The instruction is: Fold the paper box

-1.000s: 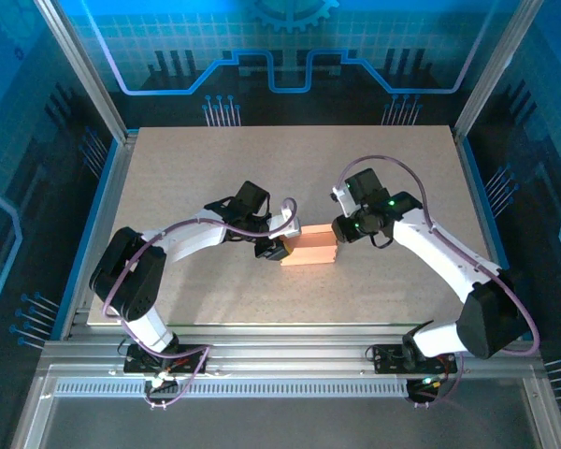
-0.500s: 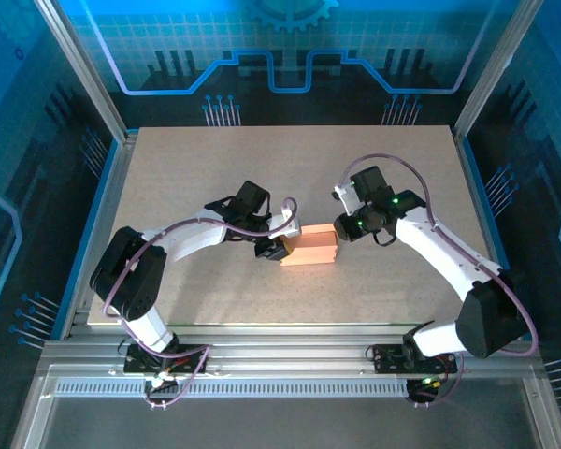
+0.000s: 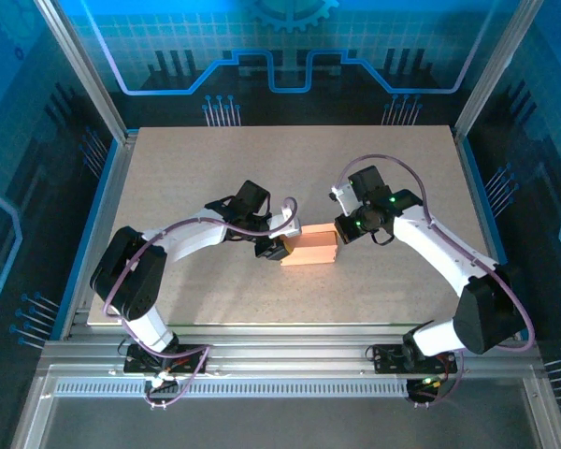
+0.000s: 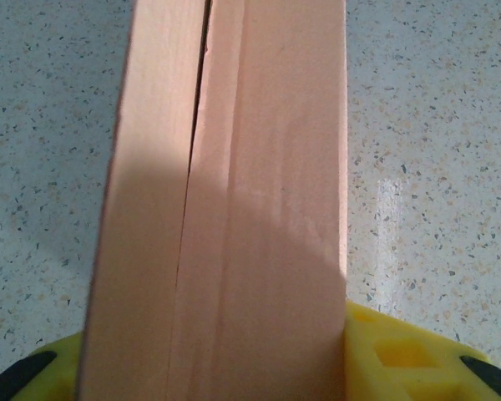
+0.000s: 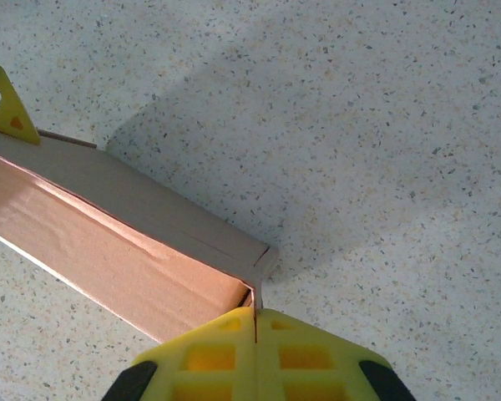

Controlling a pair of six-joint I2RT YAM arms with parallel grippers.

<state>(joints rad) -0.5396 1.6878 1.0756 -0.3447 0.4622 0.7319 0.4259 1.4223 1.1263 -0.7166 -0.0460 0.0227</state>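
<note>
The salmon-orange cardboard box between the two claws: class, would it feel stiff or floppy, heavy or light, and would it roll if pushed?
Probably light: the salmon-orange thin cardboard box shows a paper-thin wall edge at the right claw. Likely bendy: a seam gapes along it in the left wrist view. Flat faces on the speckled table suggest sliding, not rolling.

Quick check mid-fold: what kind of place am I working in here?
Probably a lab or demo robot cell, not a home: a speckled table fenced by aluminium frame rails, with blue circuit-pattern panels walling it in.
</note>
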